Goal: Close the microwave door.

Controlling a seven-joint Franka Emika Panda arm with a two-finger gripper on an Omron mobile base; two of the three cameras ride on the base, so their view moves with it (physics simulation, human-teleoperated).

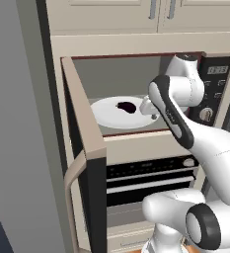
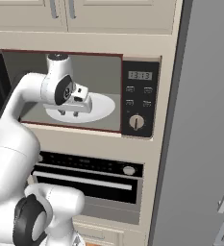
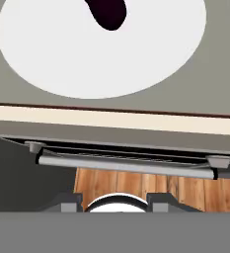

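Kitchen wall: beige cabinets [image 1: 111, 10] run above the microwave [image 1: 131, 94], an oven [image 1: 151, 180] sits right under it, and a tall grey panel [image 2: 205, 120] stands at the right in the right base view.
Microwave: built into the beige wall, cavity open, grey inside, with a black control panel [image 2: 140, 98] on its right showing a display, buttons and a knob.
Door [image 1: 84, 148]: stands wide open, hinged at the left of the cavity, swung out toward the near side; its beige edge faces the left base view and its curved handle [image 1: 72, 188] hangs at the near lower end.
Plate [image 1: 120, 111]: round, white, flat on the cavity floor; a small dark item [image 1: 126, 106] lies on it, toward the far side in the hand view.
Arm: reaches up from the base and bends in front of the cavity mouth, the hand outside it, on the near side of the plate.
Gripper [image 2: 69, 113]: hangs in front of the microwave, clear of the plate, pointing down, apart from the door.
Fingers: two small dark tips show at the bottom of the hand view, set apart, nothing between them; how wide they stand I cannot tell for sure.
Oven: black front, horizontal silver handle [image 3: 126, 165], shut; wood floor [image 3: 151, 190] shows below it in the hand view.
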